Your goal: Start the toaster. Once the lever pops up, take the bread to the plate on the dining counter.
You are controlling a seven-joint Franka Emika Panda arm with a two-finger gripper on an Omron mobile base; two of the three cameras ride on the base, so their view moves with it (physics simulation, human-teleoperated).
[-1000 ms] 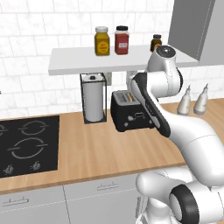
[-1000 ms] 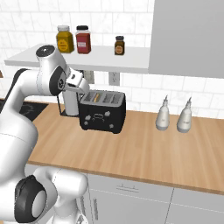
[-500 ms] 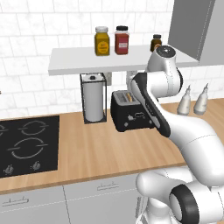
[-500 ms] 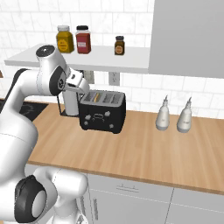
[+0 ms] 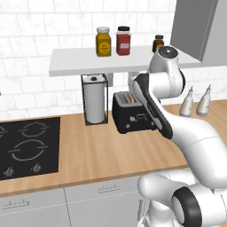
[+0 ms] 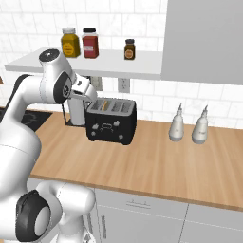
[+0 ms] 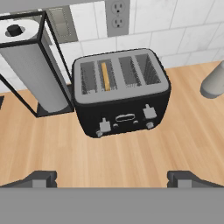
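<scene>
**Hand spread above the toaster**

The hand (image 7: 112, 177) hovers over the black toaster (image 7: 120, 94), fingers spread wide and holding nothing. The toaster stands on the wooden desk (image 7: 131, 153) near the tiled back wall, just beside the paper-towel roll (image 7: 33, 65) in its wire frame — bare wood lies in front of it and to its right. One slice of bread (image 7: 105, 75) sits in a slot. Two levers (image 7: 104, 126) show on the front. Two pale bottles (image 6: 189, 125) stand close together to the right; three jars (image 6: 90, 43) line the shelf above.
</scene>
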